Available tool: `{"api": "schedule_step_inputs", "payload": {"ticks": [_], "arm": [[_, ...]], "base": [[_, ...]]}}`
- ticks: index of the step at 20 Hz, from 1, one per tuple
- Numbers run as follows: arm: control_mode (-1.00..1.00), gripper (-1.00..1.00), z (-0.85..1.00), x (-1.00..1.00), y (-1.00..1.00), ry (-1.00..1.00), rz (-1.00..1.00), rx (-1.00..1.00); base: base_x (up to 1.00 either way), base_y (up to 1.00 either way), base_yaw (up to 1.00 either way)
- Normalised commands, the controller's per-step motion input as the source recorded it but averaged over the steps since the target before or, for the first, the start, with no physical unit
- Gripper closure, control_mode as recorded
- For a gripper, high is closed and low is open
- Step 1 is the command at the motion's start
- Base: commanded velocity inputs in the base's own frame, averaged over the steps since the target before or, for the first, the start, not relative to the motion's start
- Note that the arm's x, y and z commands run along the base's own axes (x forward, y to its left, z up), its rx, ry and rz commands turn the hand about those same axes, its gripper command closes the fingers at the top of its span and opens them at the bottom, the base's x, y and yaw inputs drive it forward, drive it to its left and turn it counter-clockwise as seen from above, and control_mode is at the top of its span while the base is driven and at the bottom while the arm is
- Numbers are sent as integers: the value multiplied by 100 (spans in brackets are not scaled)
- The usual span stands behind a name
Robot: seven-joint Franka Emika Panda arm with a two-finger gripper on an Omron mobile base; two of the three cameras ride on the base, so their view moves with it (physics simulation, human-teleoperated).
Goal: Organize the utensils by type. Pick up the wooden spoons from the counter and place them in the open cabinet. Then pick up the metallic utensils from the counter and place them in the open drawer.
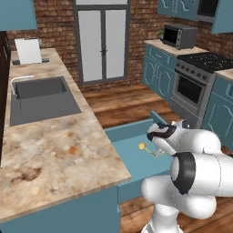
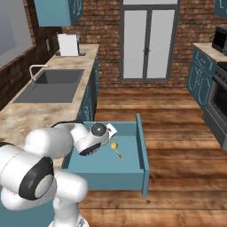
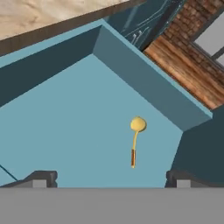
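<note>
The end effector hangs released, fingers spread wide, above the open drawer, where a yellow-ended utensil lies on its floor.

I'm looking into a home kitchen. A marbled stone counter on teal base cabinets carries a grey sink with a faucet. Across the wooden floor stands a stove with an oven, and a microwave sits on the far worktop. Red brick walls frame a tall grey double door, with teal wall cabinets overhead.
</note>
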Motion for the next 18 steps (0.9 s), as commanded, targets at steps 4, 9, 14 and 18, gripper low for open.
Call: {"api": "schedule_step_inputs", "payload": {"ticks": [4, 9, 14, 18], "arm": [[-100, -100, 100, 12, -13, 21, 42, -18], [-100, -100, 100, 2, 0, 23, 35, -26], [-100, -100, 95, -31, 14, 9, 34, -33], [-100, -100, 51, -95, 32, -21, 24, -28]], "base": [[0, 0, 0], [0, 0, 0], [0, 0, 0], [0, 0, 0]]}}
